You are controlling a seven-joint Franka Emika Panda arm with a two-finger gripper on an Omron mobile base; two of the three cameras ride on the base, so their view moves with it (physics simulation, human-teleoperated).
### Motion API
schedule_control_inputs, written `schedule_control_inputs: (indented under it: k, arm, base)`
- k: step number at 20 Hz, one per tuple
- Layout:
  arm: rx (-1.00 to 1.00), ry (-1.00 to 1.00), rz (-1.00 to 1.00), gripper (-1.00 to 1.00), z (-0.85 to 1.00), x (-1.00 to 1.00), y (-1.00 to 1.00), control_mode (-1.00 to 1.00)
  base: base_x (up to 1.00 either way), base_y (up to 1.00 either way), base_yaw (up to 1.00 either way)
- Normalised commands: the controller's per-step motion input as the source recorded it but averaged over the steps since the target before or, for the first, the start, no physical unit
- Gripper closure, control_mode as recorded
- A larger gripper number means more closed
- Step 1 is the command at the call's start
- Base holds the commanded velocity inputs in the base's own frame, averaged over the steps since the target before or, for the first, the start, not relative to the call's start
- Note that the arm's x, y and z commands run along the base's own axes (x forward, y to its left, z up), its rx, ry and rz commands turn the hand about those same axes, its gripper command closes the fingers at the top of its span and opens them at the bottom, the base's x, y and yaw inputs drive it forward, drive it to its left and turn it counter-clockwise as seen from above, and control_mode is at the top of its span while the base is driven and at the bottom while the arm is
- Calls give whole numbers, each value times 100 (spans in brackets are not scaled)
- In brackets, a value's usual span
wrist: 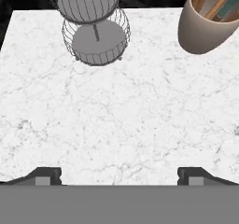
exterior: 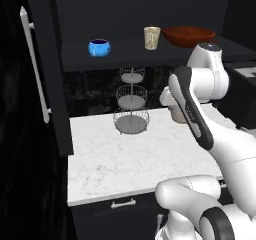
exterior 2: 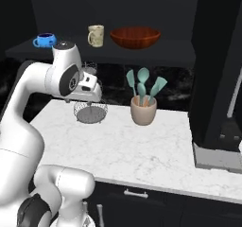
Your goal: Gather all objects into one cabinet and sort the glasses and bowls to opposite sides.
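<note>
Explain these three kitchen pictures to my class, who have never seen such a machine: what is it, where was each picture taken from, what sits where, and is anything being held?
The white jointed machine is a robot arm on a base that can drive, in a computer-drawn kitchen. Two pictures come from cameras on the base, behind the arm to its left and right. The third comes from a camera on the hand, looking down past the claw; its two dark tips stand apart with nothing between them, so it holds nothing.

On the white marble counter stand a tiered wire basket and a pinkish pot of teal utensils.

Above, on the black cabinet shelf, sit a blue mug, a cream mug and a wide reddish-brown bowl, in that order from left to right.
</note>
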Motion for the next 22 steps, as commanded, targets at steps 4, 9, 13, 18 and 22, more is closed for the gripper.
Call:
schedule_control_inputs:
  k: [4, 9, 13, 18, 22]
  arm:
    - [0, 0, 0, -100, 0, 0, 0, 100]
    - [0, 0, 0, -100, 0, 0, 0, 100]
    - [0, 0, 0, -100, 0, 0, 0, 100]
    - [0, 0, 0, -100, 0, 0, 0, 100]
    - [0, 0, 0, -100, 0, 0, 0, 100]
  base:
    - [-43, -53, -16]
    - [-66, -40, -22]
    - [-87, -25, -32]
    - [-64, -7, -43]
    - [-53, -2, -53]
